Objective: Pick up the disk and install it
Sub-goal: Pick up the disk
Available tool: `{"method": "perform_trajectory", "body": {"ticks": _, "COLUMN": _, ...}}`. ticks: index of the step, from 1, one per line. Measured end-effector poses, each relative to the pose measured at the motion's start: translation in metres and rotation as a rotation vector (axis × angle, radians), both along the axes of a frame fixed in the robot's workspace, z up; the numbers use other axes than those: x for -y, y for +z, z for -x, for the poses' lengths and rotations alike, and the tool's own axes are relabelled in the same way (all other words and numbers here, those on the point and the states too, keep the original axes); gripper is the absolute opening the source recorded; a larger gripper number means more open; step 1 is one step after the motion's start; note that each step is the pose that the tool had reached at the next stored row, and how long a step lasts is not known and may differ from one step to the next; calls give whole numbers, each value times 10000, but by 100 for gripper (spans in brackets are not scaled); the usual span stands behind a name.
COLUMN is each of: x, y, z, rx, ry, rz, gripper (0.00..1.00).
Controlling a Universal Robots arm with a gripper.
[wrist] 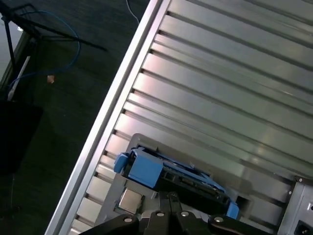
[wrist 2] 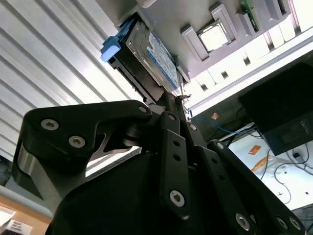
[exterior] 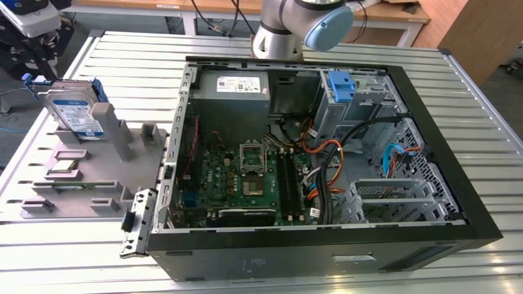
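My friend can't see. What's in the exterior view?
An open computer case lies on a slatted metal table, motherboard showing. On the exterior view's left, the disk stands on edge in a grey holder. A robot arm rises beyond the case.

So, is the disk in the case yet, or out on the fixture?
Out. The disk stands on edge in the grey fixture on the exterior view's left, outside the open computer case.
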State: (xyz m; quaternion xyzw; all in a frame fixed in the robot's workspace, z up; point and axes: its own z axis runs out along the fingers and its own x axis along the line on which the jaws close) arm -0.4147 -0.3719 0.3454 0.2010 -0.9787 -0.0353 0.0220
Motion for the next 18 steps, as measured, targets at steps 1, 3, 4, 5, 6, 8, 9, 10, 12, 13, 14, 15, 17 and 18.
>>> {"method": "perform_trajectory", "body": {"ticks": 1, "x": 0, "y": -1, "z": 0, "rx": 0, "ry": 178, "rz": 0, "gripper": 11}}
{"method": "perform_trajectory", "body": {"ticks": 3, "x": 0, "y": -1, "z": 0, "rx": 0, "ry": 555, "rz": 0, "gripper": 11}}
{"method": "perform_trajectory", "body": {"ticks": 4, "x": 0, "y": -1, "z": 0, "rx": 0, "ry": 734, "rz": 0, "gripper": 11}}
{"method": "perform_trajectory", "body": {"ticks": 5, "x": 0, "y": -2, "z": 0, "rx": 1, "ry": 914, "rz": 0, "gripper": 11}}
{"method": "perform_trajectory", "body": {"ticks": 6, "x": 0, "y": -2, "z": 0, "rx": 1, "ry": 1093, "rz": 0, "gripper": 11}}
{"method": "perform_trajectory", "body": {"ticks": 8, "x": 0, "y": -3, "z": 0, "rx": 1, "ry": 1470, "rz": 0, "gripper": 11}}
{"method": "perform_trajectory", "body": {"ticks": 9, "x": 0, "y": -3, "z": 0, "rx": 1, "ry": 1634, "rz": 0, "gripper": 11}}
{"method": "perform_trajectory", "body": {"ticks": 10, "x": 0, "y": -4, "z": 0, "rx": 1, "ry": 1830, "rz": 0, "gripper": 11}}
{"method": "perform_trajectory", "body": {"ticks": 12, "x": 0, "y": -4, "z": 0, "rx": 2, "ry": 2190, "rz": 0, "gripper": 11}}
{"method": "perform_trajectory", "body": {"ticks": 13, "x": 0, "y": -4, "z": 0, "rx": 2, "ry": 2368, "rz": 1, "gripper": 11}}
{"method": "perform_trajectory", "body": {"ticks": 14, "x": 0, "y": -5, "z": 0, "rx": 3, "ry": 2548, "rz": 0, "gripper": 11}}
{"method": "perform_trajectory", "body": {"ticks": 15, "x": 0, "y": -5, "z": 0, "rx": 3, "ry": 2726, "rz": 1, "gripper": 11}}
{"method": "perform_trajectory", "body": {"ticks": 17, "x": 0, "y": -6, "z": 0, "rx": 4, "ry": 3088, "rz": 0, "gripper": 11}}
{"method": "perform_trajectory", "body": {"ticks": 18, "x": 0, "y": -6, "z": 0, "rx": 4, "ry": 3249, "rz": 1, "gripper": 11}}
